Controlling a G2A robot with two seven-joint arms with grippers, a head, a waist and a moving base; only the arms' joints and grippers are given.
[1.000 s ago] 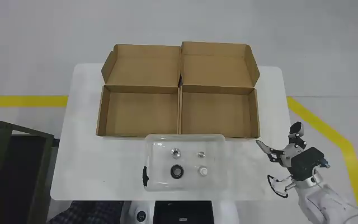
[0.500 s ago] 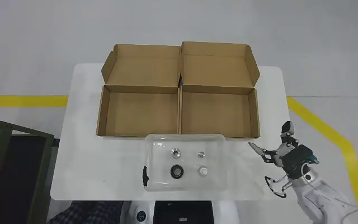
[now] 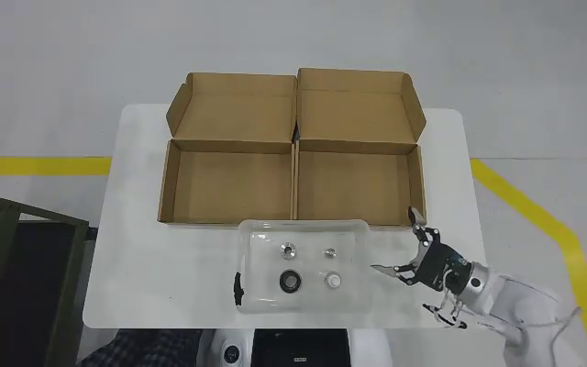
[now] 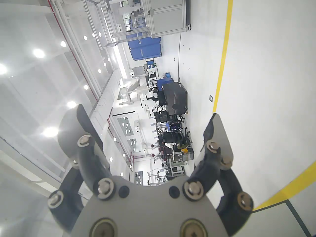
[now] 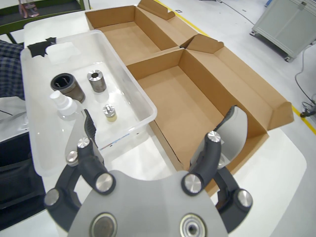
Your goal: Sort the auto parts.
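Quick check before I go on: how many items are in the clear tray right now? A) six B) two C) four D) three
C: the clear tray holds four items: the dark bearing, the steel sleeve, the small capped piece and the white spray bottle.

Left tool (image 4: 148, 113), 2 fingers (image 4: 219, 134) spread wide apart, white floor (image 4: 271, 75) with yellow line (image 4: 223, 50), grey-framed enclosure (image 4: 148, 8), ceiling lights (image 4: 39, 53)
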